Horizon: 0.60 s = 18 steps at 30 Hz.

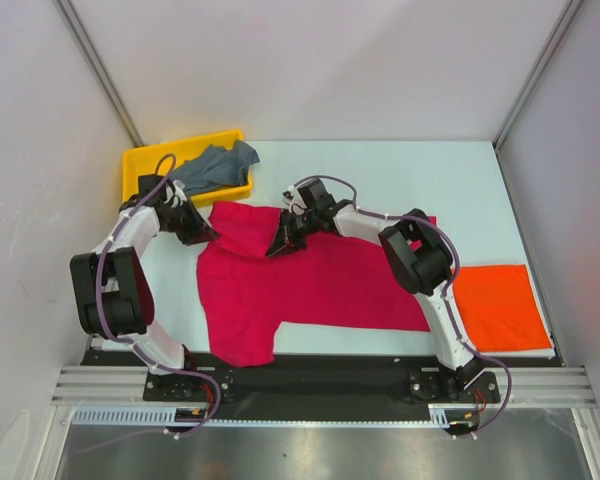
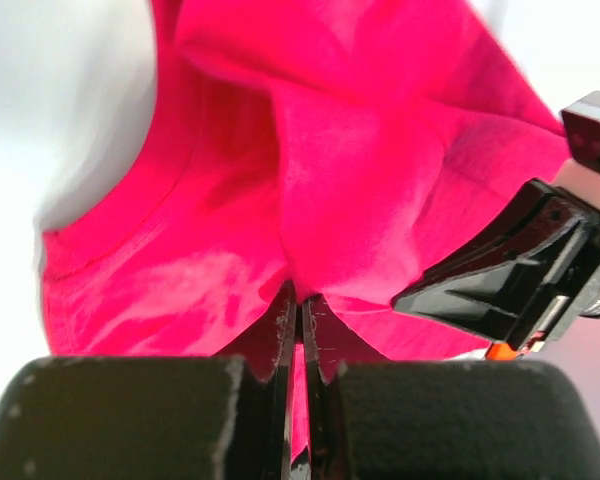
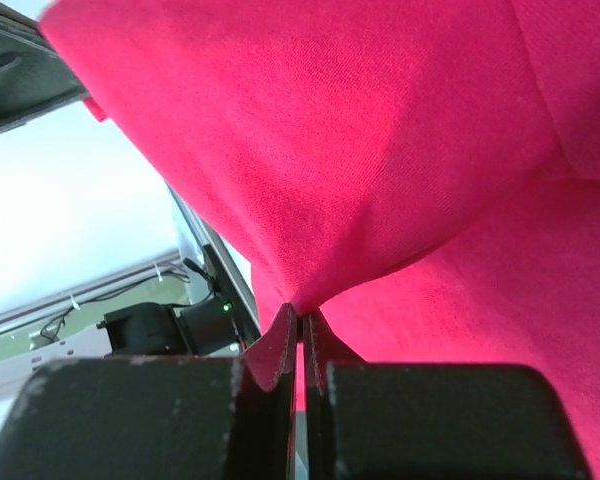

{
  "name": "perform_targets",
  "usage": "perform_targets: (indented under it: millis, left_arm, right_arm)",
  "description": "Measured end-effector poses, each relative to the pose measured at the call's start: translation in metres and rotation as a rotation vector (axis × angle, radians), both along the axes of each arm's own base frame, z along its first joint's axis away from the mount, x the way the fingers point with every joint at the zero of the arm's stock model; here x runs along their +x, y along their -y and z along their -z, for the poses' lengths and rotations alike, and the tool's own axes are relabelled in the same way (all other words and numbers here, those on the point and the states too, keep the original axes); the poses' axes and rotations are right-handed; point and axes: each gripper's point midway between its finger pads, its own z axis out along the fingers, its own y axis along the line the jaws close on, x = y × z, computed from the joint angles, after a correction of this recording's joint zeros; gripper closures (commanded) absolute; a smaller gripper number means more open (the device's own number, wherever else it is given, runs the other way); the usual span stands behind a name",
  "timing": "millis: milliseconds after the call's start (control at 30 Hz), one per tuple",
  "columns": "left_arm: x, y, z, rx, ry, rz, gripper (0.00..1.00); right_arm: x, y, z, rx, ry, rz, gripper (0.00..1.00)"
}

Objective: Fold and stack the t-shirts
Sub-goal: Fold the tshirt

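Observation:
The crimson-pink t-shirt [image 1: 310, 285] lies spread across the middle of the white table, its far left part lifted and folded. My left gripper [image 1: 206, 234] is shut on the shirt's far left edge, and the wrist view shows pink cloth [image 2: 380, 180] pinched between the fingers [image 2: 285, 320]. My right gripper [image 1: 278, 246] is shut on the same shirt a little to the right, cloth [image 3: 380, 150] draping from its fingertips [image 3: 283, 335]. A folded orange-red t-shirt [image 1: 498, 305] lies flat at the right. The grey-blue t-shirt [image 1: 215, 166] is crumpled in the tray.
A yellow plastic tray [image 1: 140, 165] stands at the far left corner of the table, just behind my left arm. Grey walls enclose the table on three sides. The table's near edge meets a metal rail [image 1: 320, 385] by the arm bases.

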Motion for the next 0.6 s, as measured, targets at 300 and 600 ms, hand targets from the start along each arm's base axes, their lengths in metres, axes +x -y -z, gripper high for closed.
perform_targets:
  millis: [300,600]
  left_arm:
    - [-0.025,-0.003,0.020,0.002,-0.102,-0.016,0.84]
    - [-0.041,-0.016,0.028,0.044,-0.134,-0.059,0.63]
  right_arm:
    - [-0.005,0.001,0.009,-0.011,-0.034,-0.023,0.97]
    - [-0.019,0.002,0.027,-0.043,-0.083,-0.053,0.75]
